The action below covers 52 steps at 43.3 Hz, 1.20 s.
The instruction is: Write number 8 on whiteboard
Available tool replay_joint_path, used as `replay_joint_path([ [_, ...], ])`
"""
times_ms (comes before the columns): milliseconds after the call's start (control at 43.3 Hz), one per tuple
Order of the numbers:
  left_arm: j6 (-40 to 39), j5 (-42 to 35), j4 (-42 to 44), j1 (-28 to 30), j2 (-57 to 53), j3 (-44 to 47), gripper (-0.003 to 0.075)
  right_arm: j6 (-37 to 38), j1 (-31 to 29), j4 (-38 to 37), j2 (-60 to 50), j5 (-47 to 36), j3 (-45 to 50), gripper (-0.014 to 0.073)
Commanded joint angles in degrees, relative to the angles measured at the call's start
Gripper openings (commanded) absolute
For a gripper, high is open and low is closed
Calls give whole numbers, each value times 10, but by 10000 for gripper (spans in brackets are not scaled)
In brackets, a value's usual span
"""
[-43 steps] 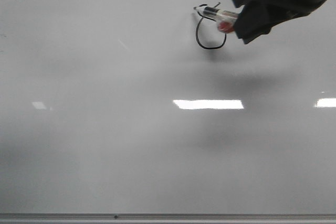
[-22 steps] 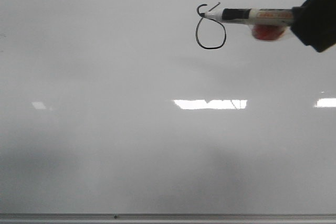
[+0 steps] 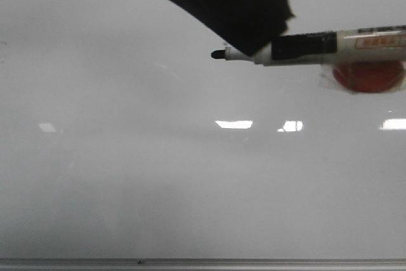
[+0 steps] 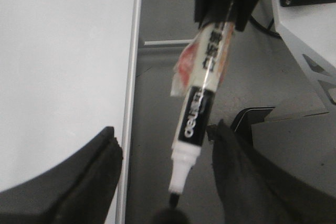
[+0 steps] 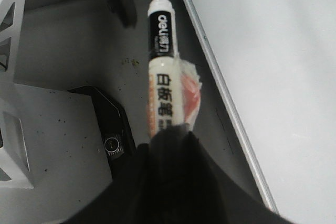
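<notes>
Clamped in the right gripper (image 5: 167,136): a marker (image 5: 160,61), white barrel, black band, bare tip pointing away. Beside the marker, the whiteboard (image 5: 273,61), its grey edge strip nearest. Orange-red patch taped to the barrel.

We can read print only on the marker (image 5: 160,72). In the right wrist view its black band (image 5: 159,34) carries white lettering — "deli", followed by Chinese characters we cannot make out. Below it, the white barrel (image 5: 163,103) shows large dark Chinese characters, blurred beyond reading. In the left wrist view the same black band (image 4: 195,116) bears white lettering seen inverted and too soft to spell out. In the front view the marker's barrel label (image 3: 379,41) has an orange-outlined box with text — illegible to us at this sharpness
</notes>
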Motion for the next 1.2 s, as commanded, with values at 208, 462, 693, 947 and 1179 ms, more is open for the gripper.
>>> replay_joint_path([
  [208,10,-14,-22,-30,19,-42,375,-11,0,28,-6,-14,-16,-106],
  [462,10,0,-22,-30,19,-42,123,-11,0,28,-6,-15,-16,-106],
  [693,1,4,-18,-30,19,-43,29,-11,0,27,-6,-16,-16,85],
  [947,-253,11,235,-30,-16,-43,31,106,-27,-92,-34,-26,-16,517],
  [1179,-525,64,464,40,-46,-43,30,171,-53,-138,-50,-25,-16,470],
])
